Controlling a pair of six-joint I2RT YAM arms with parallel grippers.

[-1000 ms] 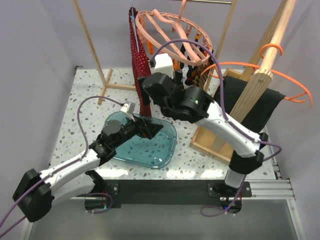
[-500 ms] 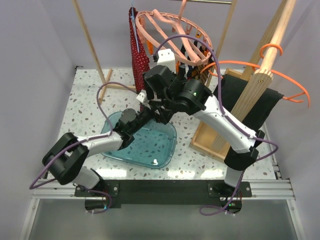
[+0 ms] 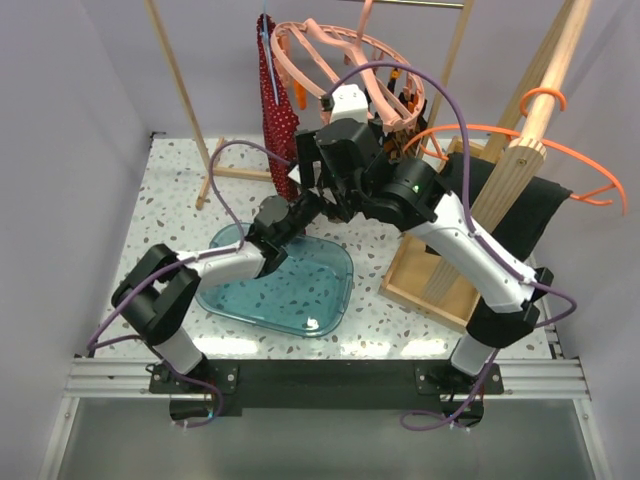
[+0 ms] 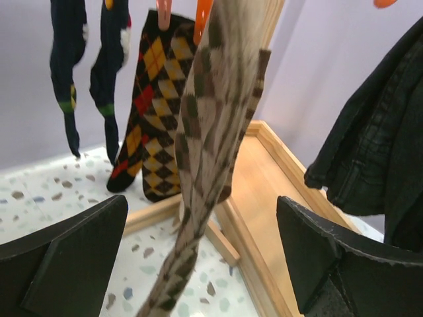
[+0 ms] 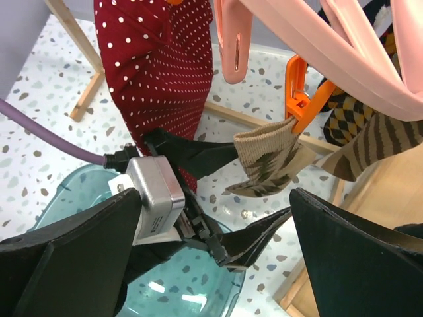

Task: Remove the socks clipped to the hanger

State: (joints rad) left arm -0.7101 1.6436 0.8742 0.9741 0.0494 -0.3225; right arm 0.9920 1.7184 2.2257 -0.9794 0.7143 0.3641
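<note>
The salmon-pink hanger [image 3: 345,55] hangs at the back, with its rim [image 5: 317,46] large in the right wrist view. An orange peg [image 5: 301,105] holds a brown-and-tan checkered sock [image 5: 271,162]. My left gripper [image 5: 254,188] stands open with that sock's [image 4: 211,132] lower end between its fingers, which do not touch it. Behind it hang an argyle sock [image 4: 155,125] and two navy socks [image 4: 66,66]. My right gripper [image 5: 211,264] hovers open just above the left one, holding nothing. From above, the left gripper [image 3: 300,208] sits under the right gripper [image 3: 330,195].
The red white-dotted garment [image 3: 280,110] hangs left of the grippers. A blue transparent tray [image 3: 330,290] lies on the speckled table [image 3: 160,200]. A wooden rack [image 3: 520,140] carrying black cloth [image 3: 520,215] and a thin orange hanger [image 3: 530,140] stands at the right.
My left arm swung from over the tray up and right to the hanging socks. The right arm rose back toward the hanger. Both grippers stayed open.
</note>
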